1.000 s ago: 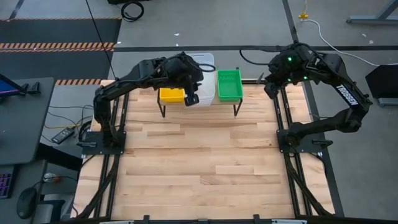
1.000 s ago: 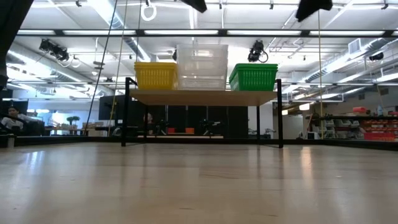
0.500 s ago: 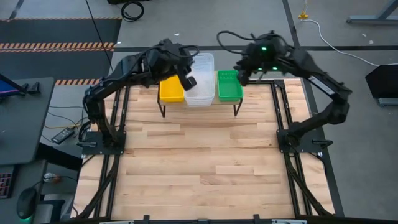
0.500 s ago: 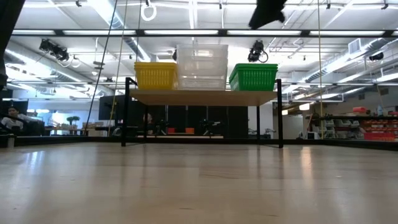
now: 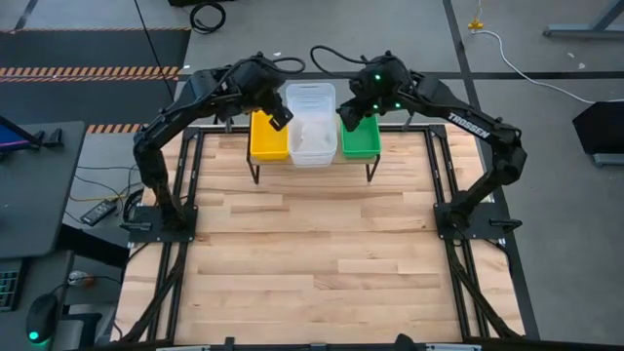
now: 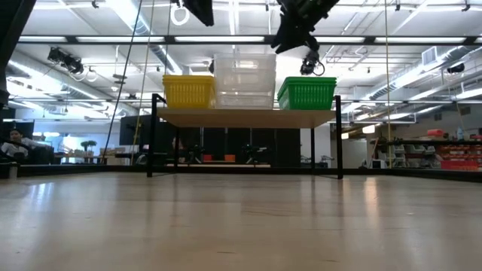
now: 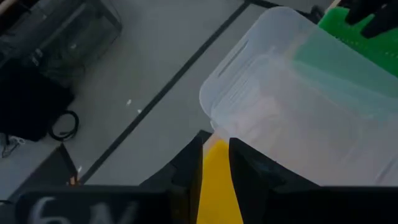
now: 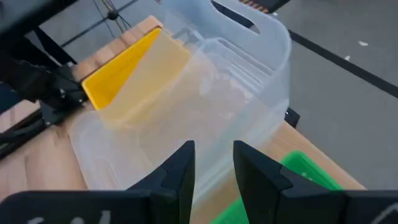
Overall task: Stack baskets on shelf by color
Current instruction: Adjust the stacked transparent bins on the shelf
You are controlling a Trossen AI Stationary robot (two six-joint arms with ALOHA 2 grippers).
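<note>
Wrist views: both grippers [image 7: 215, 163] [image 8: 213, 163] part-open above baskets [image 5: 311, 132]

3 basket stacks [image 5: 312, 135], 1 shelf [image 6: 245, 117], 2 arms [image 5: 166, 136]

The only readable lettering is the word "TROSSEN", in white capitals along the forearm link of the right arm [image 5: 466, 121], seen in the high view; it runs slantwise down the dark casing above the far right part of the desk [image 5: 322, 263]. In the left wrist view, pale, blurred characters show on the dark housing at the picture's lower edge, and similar faint marks sit on the housing in the right wrist view; neither can be made out. The low view shows no legible signs in the room behind.
</note>
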